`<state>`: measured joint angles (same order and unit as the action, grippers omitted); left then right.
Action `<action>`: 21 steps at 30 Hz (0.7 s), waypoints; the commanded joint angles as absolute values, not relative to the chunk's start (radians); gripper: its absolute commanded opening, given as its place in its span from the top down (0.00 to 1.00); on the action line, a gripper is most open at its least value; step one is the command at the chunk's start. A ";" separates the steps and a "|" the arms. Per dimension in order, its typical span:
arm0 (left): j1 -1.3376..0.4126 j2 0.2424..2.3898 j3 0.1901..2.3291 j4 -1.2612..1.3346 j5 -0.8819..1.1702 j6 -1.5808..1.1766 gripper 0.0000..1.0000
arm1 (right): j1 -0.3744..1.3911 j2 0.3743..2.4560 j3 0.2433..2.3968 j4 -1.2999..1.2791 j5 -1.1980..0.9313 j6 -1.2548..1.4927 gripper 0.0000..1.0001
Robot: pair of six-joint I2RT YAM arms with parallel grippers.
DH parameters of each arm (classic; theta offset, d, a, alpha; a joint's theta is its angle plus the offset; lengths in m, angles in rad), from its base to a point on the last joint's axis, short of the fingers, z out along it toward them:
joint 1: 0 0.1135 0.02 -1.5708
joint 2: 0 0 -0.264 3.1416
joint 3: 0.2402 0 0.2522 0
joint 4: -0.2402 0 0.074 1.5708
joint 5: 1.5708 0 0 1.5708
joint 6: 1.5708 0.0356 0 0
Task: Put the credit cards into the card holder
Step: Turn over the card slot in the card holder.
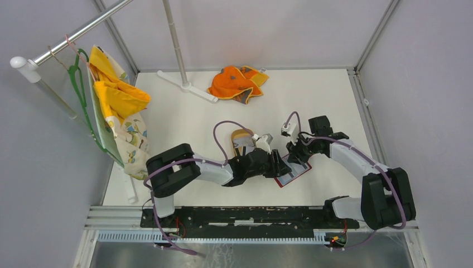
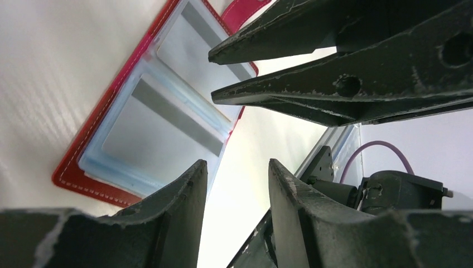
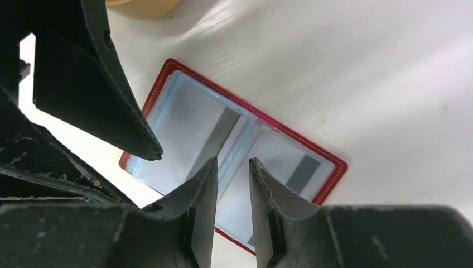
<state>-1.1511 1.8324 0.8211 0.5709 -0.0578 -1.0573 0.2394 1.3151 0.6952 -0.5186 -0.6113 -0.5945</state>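
We see a white table [image 1: 184, 111] between grey walls, with the card holder [image 1: 294, 176] lying open on it and credit cards [image 3: 189, 120] in its sleeves. Our left gripper [image 2: 235, 167] is partly open and our right gripper [image 3: 232, 164] only narrowly parted. Both are empty and poised over the holder.

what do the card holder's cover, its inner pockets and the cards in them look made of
The card holder cover: likely red leather or faux leather, given the pale edge stitching. The pockets: clear bluish soft plastic, slightly glossy. The cards: probably stiff plastic, matte grey, dark stripe.
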 commanded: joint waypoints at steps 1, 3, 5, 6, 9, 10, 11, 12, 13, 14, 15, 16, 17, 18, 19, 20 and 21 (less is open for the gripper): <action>-1.140 1.860 0.889 0.625 -0.077 -1.000 0.49 | 0.196 1.253 0.677 -0.450 -0.593 -0.538 0.67; -1.141 1.859 0.897 0.625 -0.075 -0.991 0.49 | 0.186 1.246 0.673 -0.454 -0.596 -0.540 0.67; -1.140 1.839 0.882 0.623 -0.088 -0.977 0.49 | 0.184 1.255 0.675 -0.473 -0.617 -0.556 0.70; -1.139 1.823 0.870 0.623 -0.097 -0.966 0.49 | 0.184 1.263 0.673 -0.480 -0.630 -0.561 0.72; -1.140 1.760 0.825 0.609 -0.130 -0.927 0.49 | 0.187 1.316 0.694 -0.554 -0.694 -0.622 0.79; -1.140 1.739 0.812 0.601 -0.140 -0.913 0.49 | 0.192 1.335 0.701 -0.570 -0.700 -0.637 0.81; -1.142 1.718 0.799 0.596 -0.149 -0.899 0.49 | 0.200 1.348 0.706 -0.589 -0.701 -0.650 0.81; -1.143 1.699 0.785 0.591 -0.157 -0.889 0.50 | 0.211 1.361 0.709 -0.595 -0.698 -0.658 0.82; -1.143 1.684 0.774 0.588 -0.163 -0.882 0.50 | 0.221 1.370 0.710 -0.598 -0.685 -0.663 0.83; -1.147 1.670 0.760 0.585 -0.168 -0.880 0.51 | 0.232 1.380 0.713 -0.603 -0.666 -0.668 0.84; -1.151 1.661 0.748 0.585 -0.168 -0.880 0.54 | 0.241 1.390 0.717 -0.606 -0.648 -0.675 0.85; -1.156 1.656 0.740 0.578 -0.166 -0.881 0.57 | 0.244 1.396 0.723 -0.615 -0.633 -0.686 0.86; -1.163 1.656 0.736 0.564 -0.167 -0.887 0.60 | 0.245 1.400 0.731 -0.623 -0.612 -0.696 0.87; -1.171 1.659 0.734 0.550 -0.167 -0.893 0.64 | 0.245 1.399 0.736 -0.630 -0.594 -0.707 0.88; -1.183 1.662 0.732 0.537 -0.169 -0.896 0.69 | 0.244 1.391 0.736 -0.631 -0.570 -0.715 0.88; -1.197 1.666 0.730 0.521 -0.179 -0.902 0.74 | 0.243 1.380 0.731 -0.627 -0.549 -0.721 0.89; -1.212 1.670 0.729 0.501 -0.194 -0.905 0.79 | 0.242 1.369 0.725 -0.623 -0.528 -0.725 0.89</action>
<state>-1.1648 1.6806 0.7441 0.5510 -0.1421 -0.9405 0.2443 1.3991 0.6884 -0.6086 -0.6136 -0.6701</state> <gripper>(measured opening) 0.283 0.116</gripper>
